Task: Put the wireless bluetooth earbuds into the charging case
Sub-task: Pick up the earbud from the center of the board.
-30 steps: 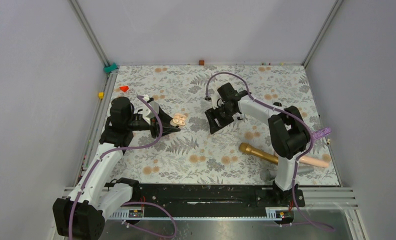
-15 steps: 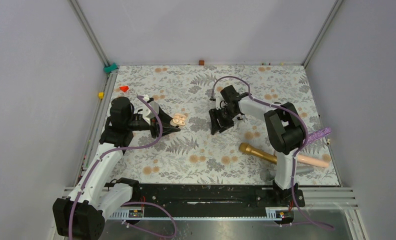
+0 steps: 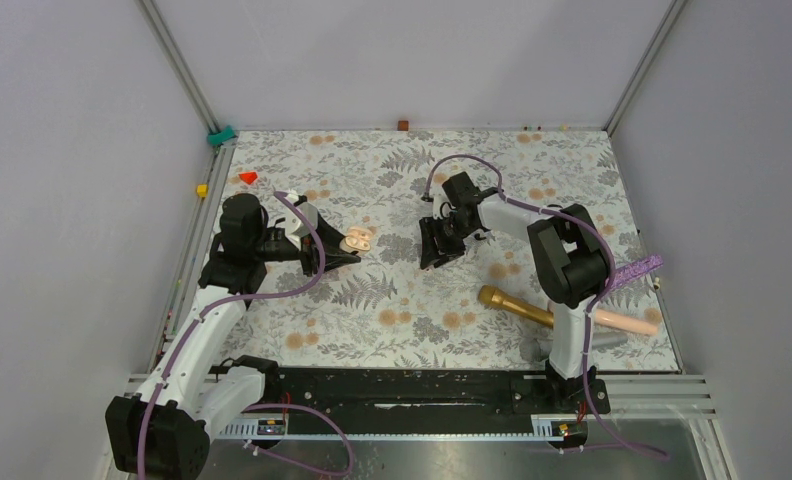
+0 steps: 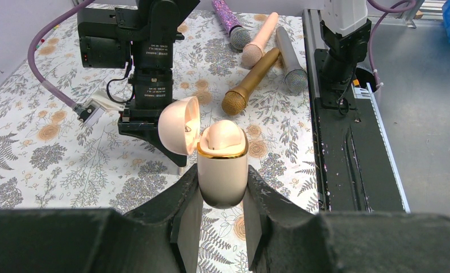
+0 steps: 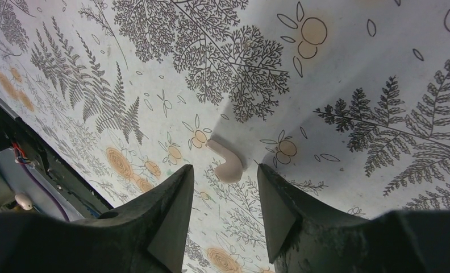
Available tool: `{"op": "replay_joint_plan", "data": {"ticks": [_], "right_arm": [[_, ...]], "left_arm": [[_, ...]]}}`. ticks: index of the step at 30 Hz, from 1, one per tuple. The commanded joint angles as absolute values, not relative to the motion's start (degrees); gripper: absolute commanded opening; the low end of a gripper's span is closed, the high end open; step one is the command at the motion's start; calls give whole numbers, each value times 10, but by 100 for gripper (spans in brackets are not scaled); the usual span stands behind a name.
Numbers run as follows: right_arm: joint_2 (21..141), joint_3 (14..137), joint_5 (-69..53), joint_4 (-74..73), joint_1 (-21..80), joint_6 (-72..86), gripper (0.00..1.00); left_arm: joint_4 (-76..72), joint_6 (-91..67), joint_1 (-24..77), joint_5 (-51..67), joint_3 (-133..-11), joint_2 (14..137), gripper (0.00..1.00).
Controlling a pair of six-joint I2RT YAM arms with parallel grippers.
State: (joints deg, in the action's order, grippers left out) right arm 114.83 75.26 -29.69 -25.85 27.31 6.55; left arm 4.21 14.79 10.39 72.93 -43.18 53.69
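Observation:
My left gripper [image 4: 223, 190] is shut on the pale pink charging case [image 4: 223, 170], holding it upright with its lid [image 4: 180, 125] open. One pale earbud [image 4: 223, 133] sits in the case. The case [image 3: 359, 239] and left gripper [image 3: 349, 250] also show left of centre in the top view. My right gripper [image 5: 225, 170] is open and points down at the floral cloth. A second pale earbud [image 5: 227, 165] lies on the cloth just beyond the gap between its fingers, untouched. The right gripper [image 3: 434, 255] is right of the case in the top view.
A gold microphone [image 3: 517, 306], a pink one [image 3: 627, 322] and a purple glitter one [image 3: 640, 268] lie at the right front. A red triangular bit [image 3: 248, 177] and a yellow cube [image 3: 202, 189] sit at the far left. The black rail [image 3: 422, 390] runs along the near edge.
My right gripper has dropped a little and shifted slightly right, settling low over the cloth. The left gripper and the case have not moved.

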Motion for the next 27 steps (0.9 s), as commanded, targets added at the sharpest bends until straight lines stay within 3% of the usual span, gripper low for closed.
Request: {"op": "replay_joint_plan", "data": {"ticks": [1, 27], "right_arm": [[1152, 732, -270, -264, 273, 70, 53], [1139, 719, -206, -272, 308, 66, 45]], "left_arm": [[29, 157, 101, 745, -455, 534, 0], [29, 157, 101, 741, -454, 532, 0]]}}
